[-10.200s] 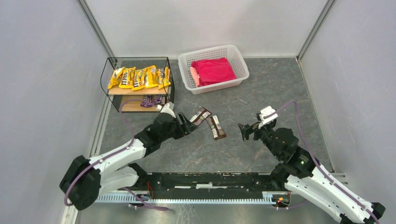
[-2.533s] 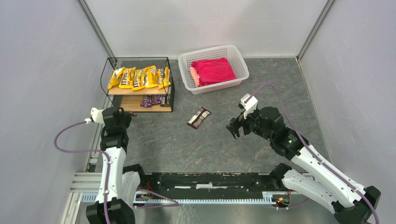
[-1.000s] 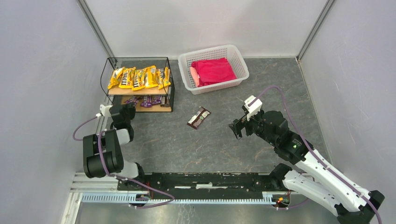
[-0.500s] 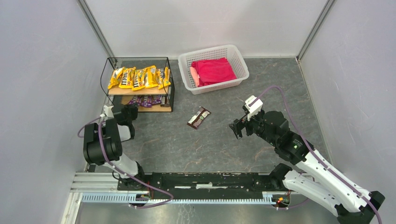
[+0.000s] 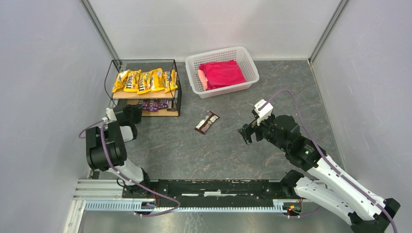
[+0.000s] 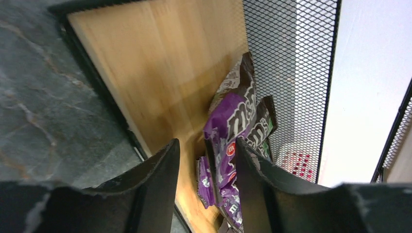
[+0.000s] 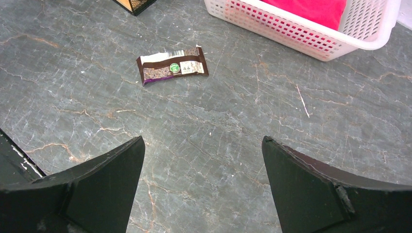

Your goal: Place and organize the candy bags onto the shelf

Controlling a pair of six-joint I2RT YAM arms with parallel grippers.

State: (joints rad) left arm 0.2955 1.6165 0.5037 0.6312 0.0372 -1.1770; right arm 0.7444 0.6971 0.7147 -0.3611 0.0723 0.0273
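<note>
The shelf [image 5: 138, 112] stands at the back left. Several yellow candy bags [image 5: 145, 80] lie in a row on its top board. Purple and brown bags [image 5: 155, 104] sit on the lower board [image 6: 160, 73]. My left gripper [image 5: 132, 111] is at the front left of the lower tier. Its jaws [image 6: 206, 148] are partly open around a purple bag [image 6: 228, 121] standing on edge against the right finger, with a gap to the left finger. One brown bag [image 5: 207, 122] lies on the floor mid-table, also in the right wrist view [image 7: 172, 65]. My right gripper [image 5: 244, 132] hovers open and empty to its right [image 7: 203, 141].
A white perforated basket [image 5: 194, 73] holding a red cloth [image 5: 222, 73] stands right of the shelf, its wall also in the right wrist view [image 7: 291, 34]. Black mesh closes the shelf's back [image 6: 286, 73]. Grey walls stand close on the left and right.
My left gripper has moved forward to the shelf's lower tier. The row of purple bags there reaches further left. The right arm has moved a little to the left and the floor bag has not moved.
</note>
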